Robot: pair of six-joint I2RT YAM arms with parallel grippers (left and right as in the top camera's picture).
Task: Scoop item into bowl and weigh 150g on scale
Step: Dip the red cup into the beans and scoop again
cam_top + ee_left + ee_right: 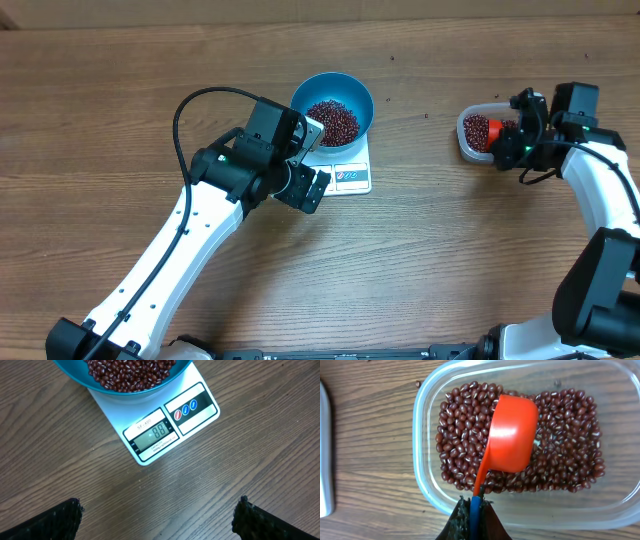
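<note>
**A:** Where are the beans [570,435] now?

**B:** Many lie in the clear tub [422,420] on the right side of the table [450,260]. Another heap is in the blue bowl [303,92], which sits on the white scale [352,178].

**A:** How will they handle?

**B:** I judge them light, hard and smooth, so they roll and spill easily. Pinching them is hopeless. Better to lift them in the red scoop [512,435], held at the end of its handle and kept level.

**A:** And the grippers?

**B:** The right gripper [473,517] is pressed together on the scoop's handle, and the scoop head is over the tub's beans. The left gripper [157,520] is spread wide and holds nothing. It hovers near the display side of the scale.

**A:** The surface?

**B:** Flat brown wood. Tub and bowl are well apart, with free table between them. One stray bean [417,383] lies just beside the tub.
</note>
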